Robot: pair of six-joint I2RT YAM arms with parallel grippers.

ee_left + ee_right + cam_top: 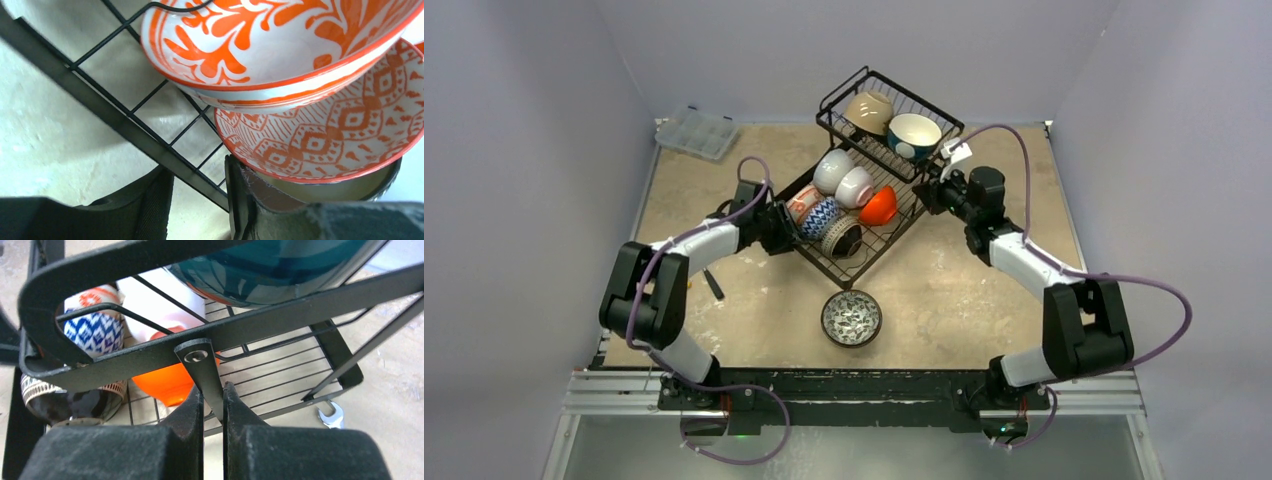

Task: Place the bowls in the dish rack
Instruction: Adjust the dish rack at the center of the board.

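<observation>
Clamped with the right gripper (213, 395) on a black strut of the dish rack (896, 222), at its 3 o'clock side. Straddling the rack's base bar at 9 o'clock with the left gripper (199, 171), seemingly pinching it. Racked: several bowls (844, 180). Lying on the table (984, 290), at 6 o'clock of the rack: one black-and-white patterned bowl (852, 318).

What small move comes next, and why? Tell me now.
Probably open both grippers to let go of the dish rack; the left one is closed on its edge bar and the right gripper is clamped on a rack strut, so both must open to come free.
</observation>
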